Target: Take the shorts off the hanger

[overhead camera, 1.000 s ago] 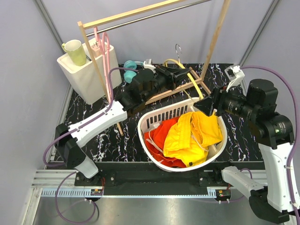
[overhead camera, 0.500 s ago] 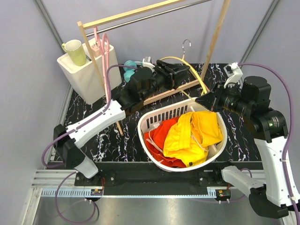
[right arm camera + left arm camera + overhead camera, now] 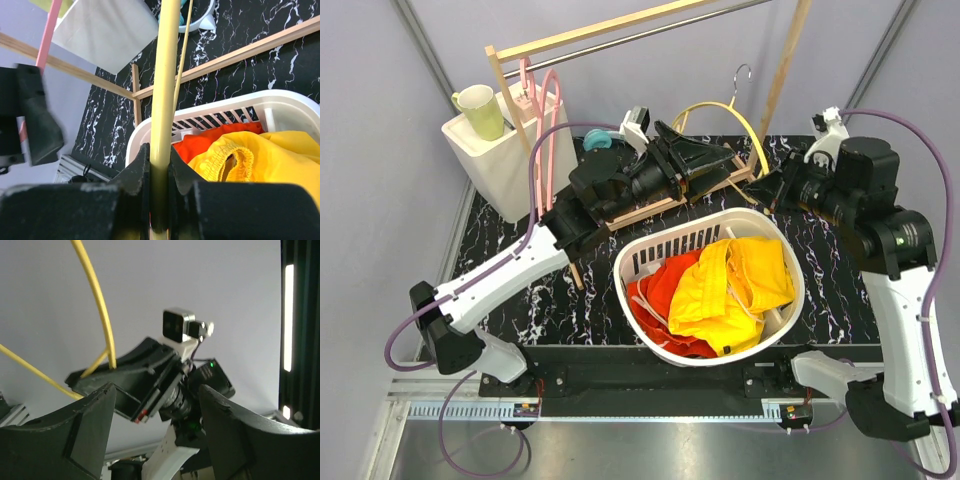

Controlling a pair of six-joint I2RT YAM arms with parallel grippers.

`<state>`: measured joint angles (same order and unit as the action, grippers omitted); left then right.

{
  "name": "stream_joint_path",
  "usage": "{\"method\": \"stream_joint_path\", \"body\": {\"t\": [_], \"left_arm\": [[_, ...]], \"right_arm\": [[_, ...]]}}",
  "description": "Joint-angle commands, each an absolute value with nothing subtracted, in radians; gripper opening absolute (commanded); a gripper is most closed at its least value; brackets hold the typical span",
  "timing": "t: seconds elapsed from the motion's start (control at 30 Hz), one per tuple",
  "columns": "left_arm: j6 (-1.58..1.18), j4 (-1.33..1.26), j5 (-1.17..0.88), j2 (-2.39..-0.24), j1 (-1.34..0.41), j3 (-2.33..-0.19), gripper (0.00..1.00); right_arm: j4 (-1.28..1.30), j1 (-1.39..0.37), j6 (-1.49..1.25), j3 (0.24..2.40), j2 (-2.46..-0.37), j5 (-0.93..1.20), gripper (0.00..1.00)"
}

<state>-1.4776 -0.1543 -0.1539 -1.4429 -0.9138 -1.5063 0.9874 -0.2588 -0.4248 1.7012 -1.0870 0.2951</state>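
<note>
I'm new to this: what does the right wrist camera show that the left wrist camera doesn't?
Only the right wrist view: the basket holding the yellow shorts and orange shorts, on the table. Only the left wrist view: the right arm seen head-on, with its camera, against a grey wall. Both: the hanger, clamped in the right claw.

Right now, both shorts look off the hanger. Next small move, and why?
Probably raise the right gripper a little, carrying the yellow hanger toward the rail. The hanger is bare, the orange-red shorts and yellow shorts lie in the basket, the right jaws are shut on the hanger, and the left gripper is open near it.
</note>
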Motion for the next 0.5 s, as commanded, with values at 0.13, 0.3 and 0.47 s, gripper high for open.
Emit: {"method": "stream_joint_path", "body": {"t": [0.13,0.3,0.47], "left_arm": [[-0.955,0.053,-0.304,-1.437,-0.917,-1.843,0.71],[-0.628,0.274,-0.192,-1.384,-0.916,-1.936,0.75],[-0.447,0.426,-0.057,-1.322,-0.914,-1.948,0.8]], "right_arm": [[0.905,-0.258,-0.451,1.821,-1.222,0.287,0.0],[0.868,-0.258,-0.448,1.948,-1.353,0.308,0.0],[0.867,-0.253,-0.459,2.13,-1.494,0.324,0.0]]}}
